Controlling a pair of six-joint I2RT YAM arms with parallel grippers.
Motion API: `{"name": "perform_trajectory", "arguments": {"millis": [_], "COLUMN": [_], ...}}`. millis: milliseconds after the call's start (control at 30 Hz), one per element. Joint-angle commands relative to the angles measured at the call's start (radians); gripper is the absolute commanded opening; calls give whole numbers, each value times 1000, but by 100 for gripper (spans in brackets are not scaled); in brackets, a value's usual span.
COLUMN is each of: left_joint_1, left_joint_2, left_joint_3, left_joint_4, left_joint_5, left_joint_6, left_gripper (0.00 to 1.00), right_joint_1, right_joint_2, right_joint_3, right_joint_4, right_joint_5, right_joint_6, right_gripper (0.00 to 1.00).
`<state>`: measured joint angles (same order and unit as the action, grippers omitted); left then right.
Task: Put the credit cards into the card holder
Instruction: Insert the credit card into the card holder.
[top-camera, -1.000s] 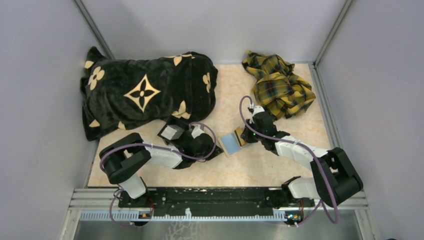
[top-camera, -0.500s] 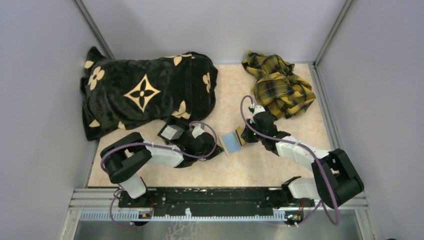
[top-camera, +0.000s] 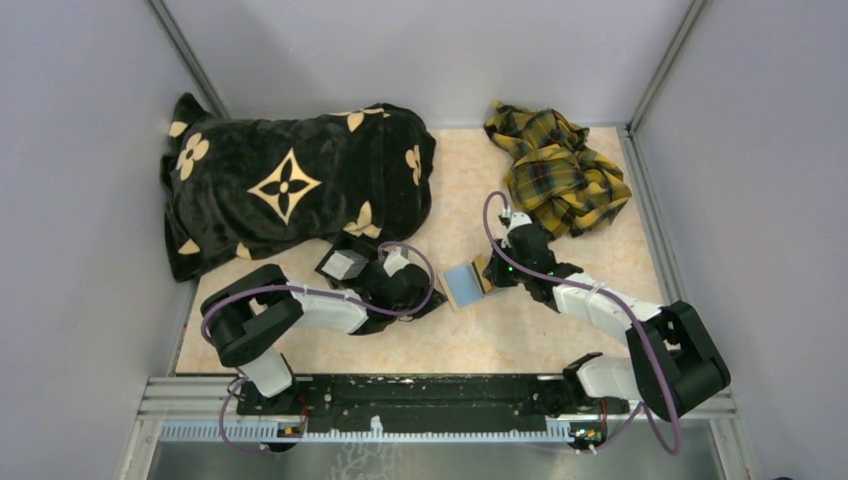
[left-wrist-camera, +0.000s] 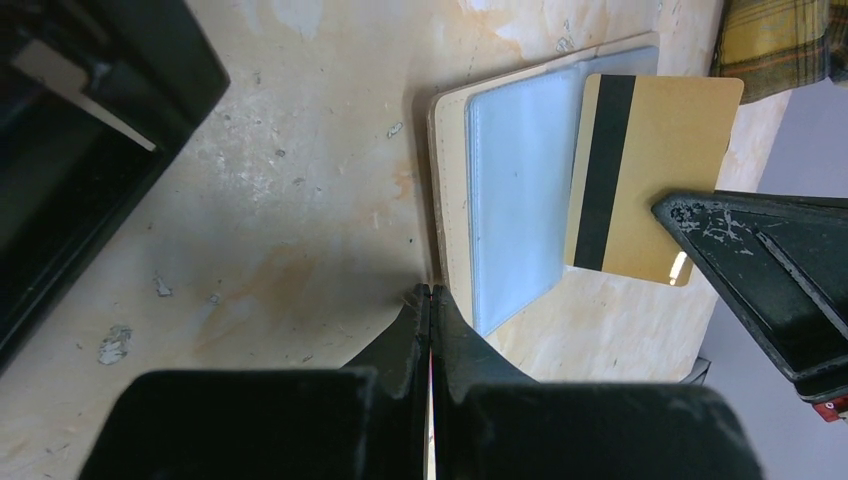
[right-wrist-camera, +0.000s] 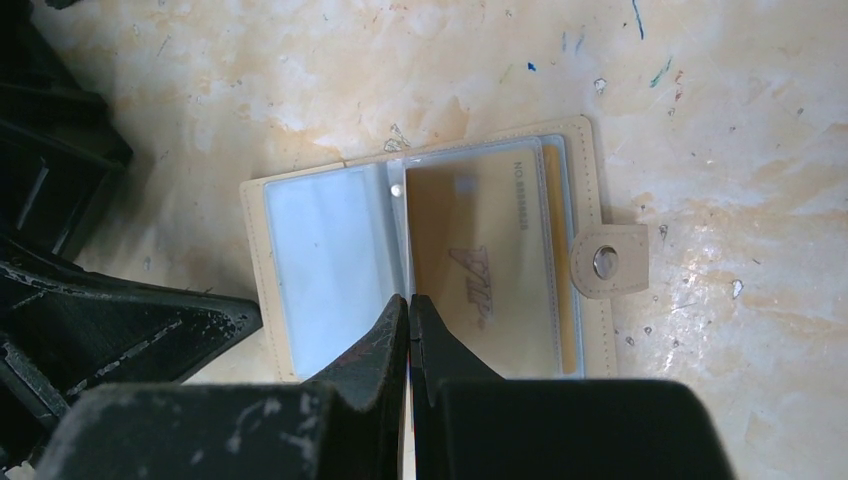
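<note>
**Operator:** Report the card holder's position.

**Technician:** The card holder (right-wrist-camera: 320, 255) lies open and flat on the surface (right-wrist-camera: 720, 110), midway between the two arms, with its clear sleeve pages facing up. Its snap tab (right-wrist-camera: 606, 262) projects from the outer edge of the page on the right-arm side and rests on the surface.

**Operator:** Report the cards.

**Technician:** Two are visible. A lettered card (right-wrist-camera: 490, 240) occupies the tab-side page and appears to sit under the clear sleeve. A gold card (left-wrist-camera: 665, 150) stands on edge above the holder, roughly along the fold, with its magnetic-stripe face toward the left arm. Whether its lower edge touches the holder cannot be determined.

**Operator:** Report each claw.

**Technician:** The right claw (right-wrist-camera: 410, 300) is clamped on one corner of the gold card. The left claw (left-wrist-camera: 430, 292) has its fingers pressed together. Its tips sit at the outer edge of the other page and appear to pinch it.

**Operator:** Report the surroundings.

**Technician:** A black tray (left-wrist-camera: 170, 60) sits just left of the left claw. Behind it, at the far left, lies a black blanket (top-camera: 300, 150) with tan flower motifs. A yellow plaid cloth (top-camera: 555, 170) lies bunched at the far right, well apart from the holder.
</note>
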<state>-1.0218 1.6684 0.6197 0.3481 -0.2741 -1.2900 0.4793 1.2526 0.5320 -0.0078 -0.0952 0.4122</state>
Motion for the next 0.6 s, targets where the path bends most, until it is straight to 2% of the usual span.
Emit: {"name": "perform_trajectory", "arguments": {"millis": [0, 567], "left_joint_1": [-6, -3], "left_joint_2": [16, 16], "left_joint_3": [6, 10], "left_joint_4": [-80, -93], "left_joint_5": [-32, -46], "left_joint_6": [4, 3], "left_gripper": [0, 0], "right_joint_1": [-8, -8], "right_joint_2": [-39, -4], "right_joint_3": [48, 30], "right_joint_4": [27, 64], "right_joint_5": [-9, -47], "right_joint_6": [15, 33], "right_gripper": [0, 0]}}
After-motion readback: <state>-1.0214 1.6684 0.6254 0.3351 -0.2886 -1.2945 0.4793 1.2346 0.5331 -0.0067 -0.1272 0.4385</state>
